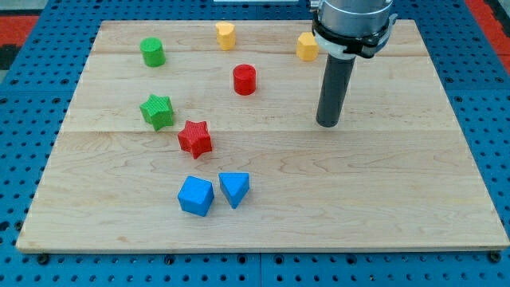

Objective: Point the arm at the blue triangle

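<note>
The blue triangle (pixel 234 188) lies on the wooden board (pixel 382 199) at the view's lower middle, just right of a blue cube (pixel 196 196). My tip (pixel 327 125) rests on the board well to the upper right of the triangle, with bare board between them. It touches no block.
A red star (pixel 195 138) sits above the blue blocks, a green star (pixel 158 111) to its upper left. A green cylinder (pixel 152 52), a red cylinder (pixel 245 80) and two yellow blocks (pixel 225 35) (pixel 307 46) lie near the view's top.
</note>
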You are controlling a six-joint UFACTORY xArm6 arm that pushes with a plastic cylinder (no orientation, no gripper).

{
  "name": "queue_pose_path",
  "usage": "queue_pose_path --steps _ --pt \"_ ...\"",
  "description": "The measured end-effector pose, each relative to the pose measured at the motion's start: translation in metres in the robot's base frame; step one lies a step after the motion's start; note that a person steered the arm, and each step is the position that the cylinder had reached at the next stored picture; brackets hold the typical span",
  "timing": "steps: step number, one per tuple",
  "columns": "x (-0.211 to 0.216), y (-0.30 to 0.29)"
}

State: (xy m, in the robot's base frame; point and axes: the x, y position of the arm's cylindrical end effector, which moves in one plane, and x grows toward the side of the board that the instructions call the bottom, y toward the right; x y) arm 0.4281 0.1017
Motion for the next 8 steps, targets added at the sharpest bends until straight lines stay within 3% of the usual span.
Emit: queue_pose_path --steps 2,4,6,8 --pt "0.021 0.0" --pt "0.127 0.021" --pt "0.08 0.005" --pt "0.081 0.006"
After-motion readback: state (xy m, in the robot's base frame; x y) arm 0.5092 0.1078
